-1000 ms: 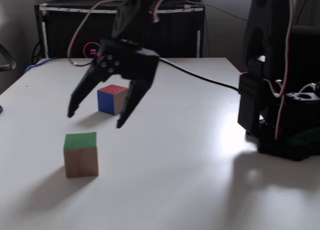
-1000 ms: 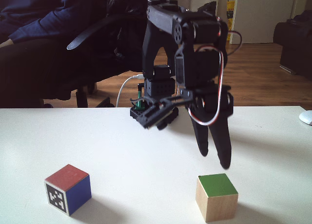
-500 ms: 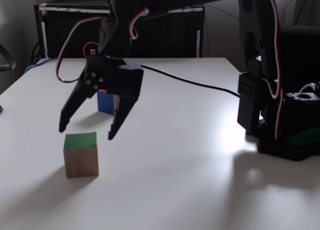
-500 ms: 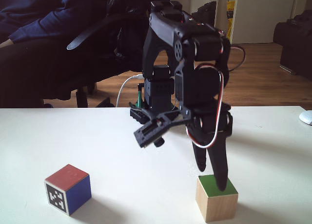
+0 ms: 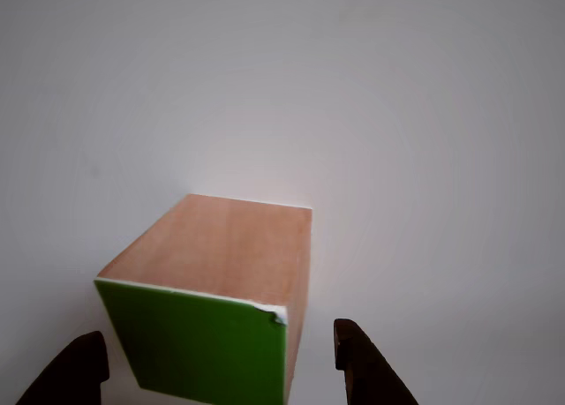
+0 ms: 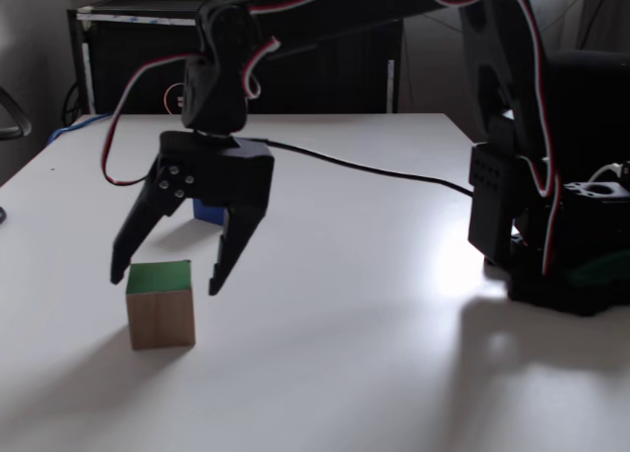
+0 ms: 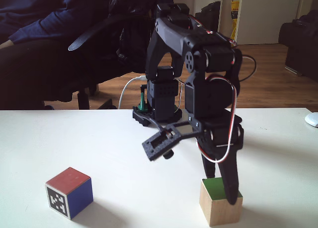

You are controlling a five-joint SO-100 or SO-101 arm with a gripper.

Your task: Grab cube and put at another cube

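**Open gripper straddling the green-faced wooden cube**

Black two-finger gripper (image 6: 164, 280) hangs from the dark arm, pointing down, jaws spread wide and holding nothing. In a fixed view its two fingertips sit on either side of the light-brown wooden cube with a bright green top face (image 6: 158, 303), roughly level with that top face; the gap between the tips is wider than the cube. Contact with the cube: cannot tell.

In the other view, the same cube (image 5: 216, 301) lies between the two dark fingertips (image 5: 360, 370) at the bottom edge, green face toward the camera, thin white edging along it, a small chip at one corner. Both tips stand clear of the cube's sides here.

Another fixed view: gripper (image 7: 228, 190) overlaps the cube (image 7: 220, 203), one finger crossing in front of the green top. The cube sits near the table's (image 7: 99, 153) front edge in this view, right of centre.

Red-topped cube with a blue side and a black-and-white pixel marker (image 7: 68, 191) rests near the same front edge, well apart to the left. In a fixed view only a blue patch of it (image 6: 207, 213) shows behind the gripper body, farther from the camera than the wooden cube.

Arm base (image 6: 551, 226) stands at the table's right edge in that view.
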